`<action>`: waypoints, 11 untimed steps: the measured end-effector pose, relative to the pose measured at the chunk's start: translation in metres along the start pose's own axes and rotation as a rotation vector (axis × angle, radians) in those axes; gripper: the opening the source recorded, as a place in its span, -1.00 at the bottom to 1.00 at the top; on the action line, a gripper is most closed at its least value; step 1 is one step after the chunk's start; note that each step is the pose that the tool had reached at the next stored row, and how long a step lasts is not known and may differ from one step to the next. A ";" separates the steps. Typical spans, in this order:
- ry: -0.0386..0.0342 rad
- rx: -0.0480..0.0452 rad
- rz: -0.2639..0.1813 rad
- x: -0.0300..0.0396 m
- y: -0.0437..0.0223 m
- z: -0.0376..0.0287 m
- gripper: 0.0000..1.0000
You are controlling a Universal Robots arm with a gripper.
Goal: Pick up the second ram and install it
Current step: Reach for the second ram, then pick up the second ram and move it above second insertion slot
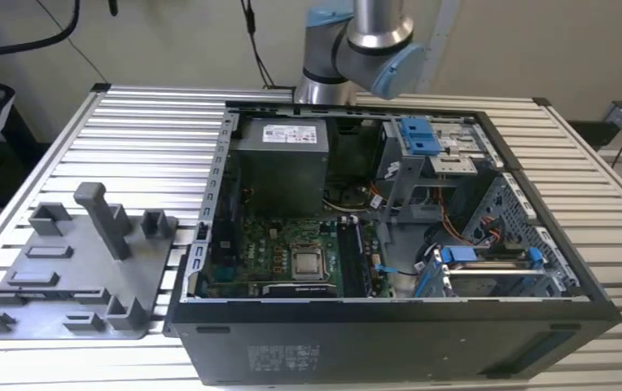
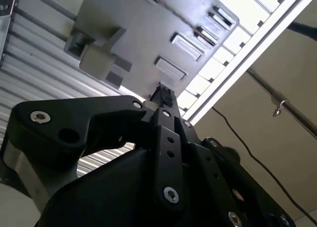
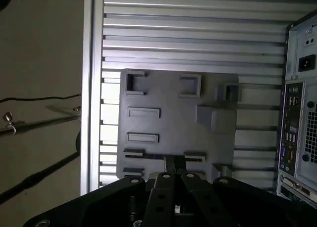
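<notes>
My claw (image 3: 174, 162) looks pressed together, pinching nothing, above the grey plate (image 3: 168, 125). Ram (image 3: 154, 157) sits on edge between two holders on that plate, just past the claw tips in the first wrist view. Plate lies by the tabletop (image 1: 148, 122) edge on the exterior view's left, beside the open case (image 1: 398, 342).

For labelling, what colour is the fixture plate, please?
Grey; the fixture plate shows best in the exterior view.
</notes>
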State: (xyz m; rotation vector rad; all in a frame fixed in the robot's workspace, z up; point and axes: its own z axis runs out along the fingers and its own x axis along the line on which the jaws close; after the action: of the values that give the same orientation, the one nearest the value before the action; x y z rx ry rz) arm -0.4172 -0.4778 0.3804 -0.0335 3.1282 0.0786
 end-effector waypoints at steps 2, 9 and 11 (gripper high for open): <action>0.0002 0.0001 0.000 0.0001 -0.0042 -0.0002 -0.79; 0.0008 0.0001 0.000 0.0003 -0.0148 -0.0006 -0.79; 0.0007 0.0000 0.000 0.0003 -0.0154 -0.0005 -0.79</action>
State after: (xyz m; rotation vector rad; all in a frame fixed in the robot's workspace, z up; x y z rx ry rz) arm -0.4172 -0.4932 0.3801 -0.0334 3.1289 0.0787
